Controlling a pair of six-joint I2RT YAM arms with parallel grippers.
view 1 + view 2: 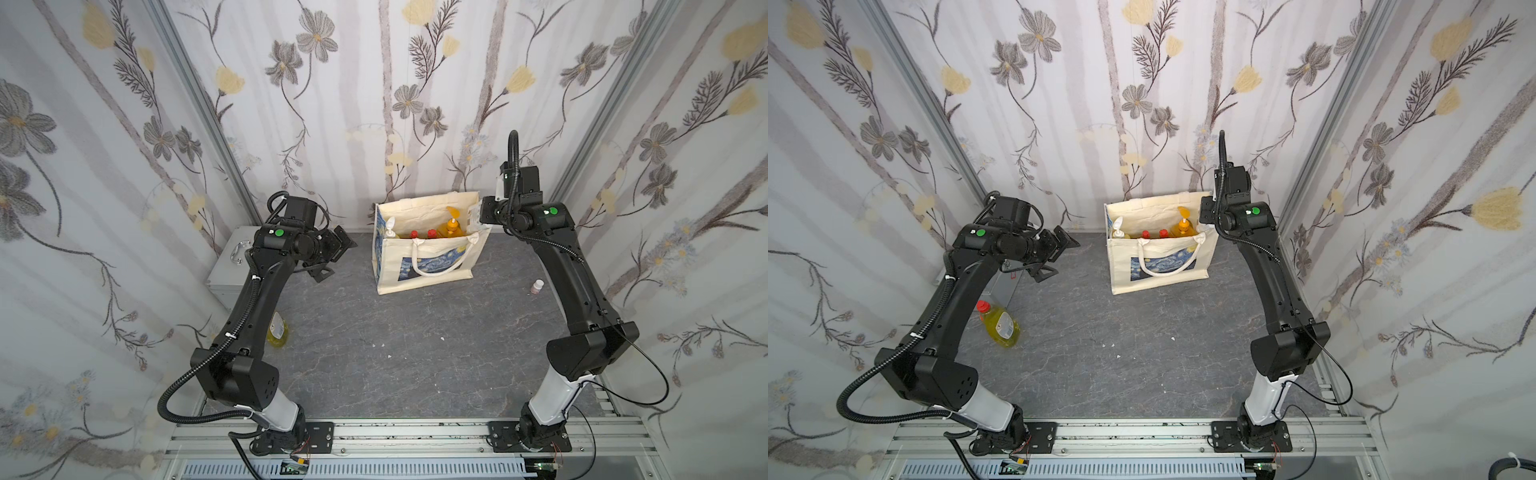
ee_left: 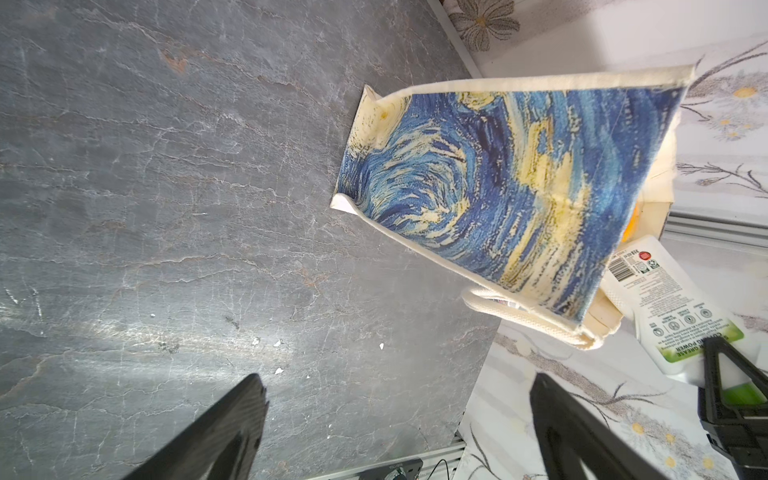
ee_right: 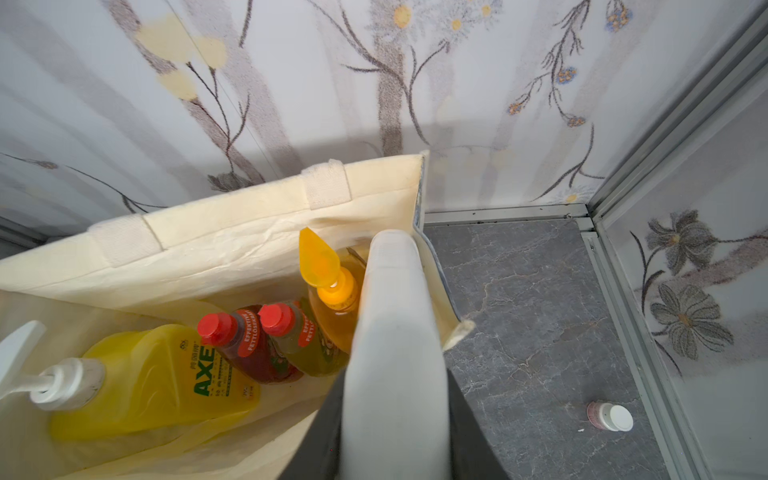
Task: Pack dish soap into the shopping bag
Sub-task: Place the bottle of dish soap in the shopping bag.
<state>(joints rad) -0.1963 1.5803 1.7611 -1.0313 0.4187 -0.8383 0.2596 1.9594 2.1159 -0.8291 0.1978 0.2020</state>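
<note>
Right claw (image 3: 395, 424) clamps the white green-capped soap bottle (image 3: 390, 311) over the canvas tote's (image 3: 249, 208) right rim; dropped here, it could tip outside.

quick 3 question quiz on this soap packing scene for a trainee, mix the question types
1. True or false: the left gripper is open and holds nothing.
2. What is the right gripper shut on?
A. nothing
B. the white bottle with green cap
C. a bag handle
3. Count: how many bottles stand inside the shopping bag, leaving out the held one?

Key
1. True. Its jaws stand wide apart over the bare table.
2. B. It holds the bottle at the bag's right-hand edge.
3. Four: yellow with white pump, dark red, yellow-green, and orange with orange pump.
</note>
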